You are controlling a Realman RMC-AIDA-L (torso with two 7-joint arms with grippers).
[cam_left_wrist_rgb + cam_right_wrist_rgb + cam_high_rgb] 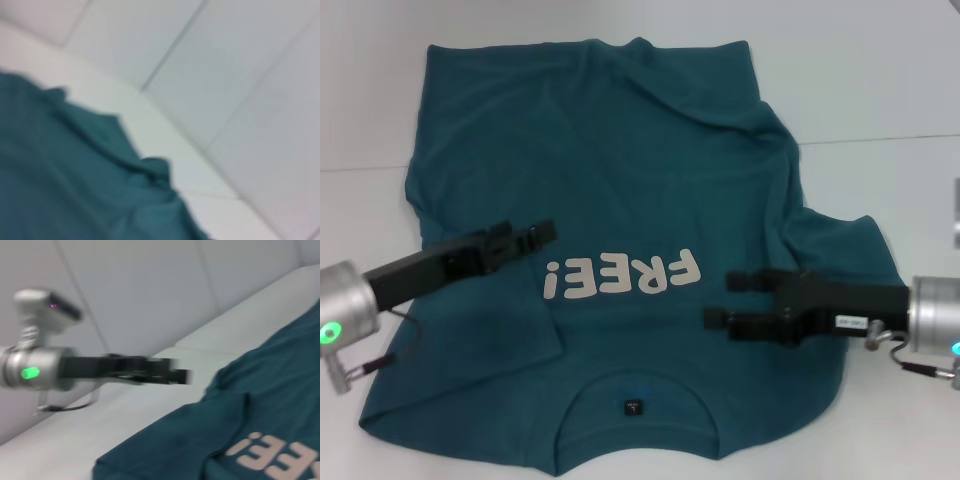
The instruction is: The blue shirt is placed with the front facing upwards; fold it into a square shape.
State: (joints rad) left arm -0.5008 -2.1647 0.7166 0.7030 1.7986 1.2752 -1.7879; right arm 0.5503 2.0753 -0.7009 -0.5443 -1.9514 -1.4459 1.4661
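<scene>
The blue shirt [620,170] lies front up on the white table, its neckline and small dark neck tag [634,406] nearest me. The off-white "FREE!" lettering [620,275] reads upside down. My left gripper [542,236] hovers over the chest just left of the lettering and holds nothing I can see. My right gripper [722,300] is open and empty, just right of the lettering above the cloth. The shirt's left side is folded inward [510,330]; the right sleeve [845,245] lies spread out. The shirt also shows in the left wrist view [60,190] and the right wrist view [280,405], where the left gripper [182,375] appears.
The white table [880,90] extends around the shirt, with bare surface at the far side and to the right. A seam line crosses it at mid depth. The shirt's collar edge lies close to the table's near edge.
</scene>
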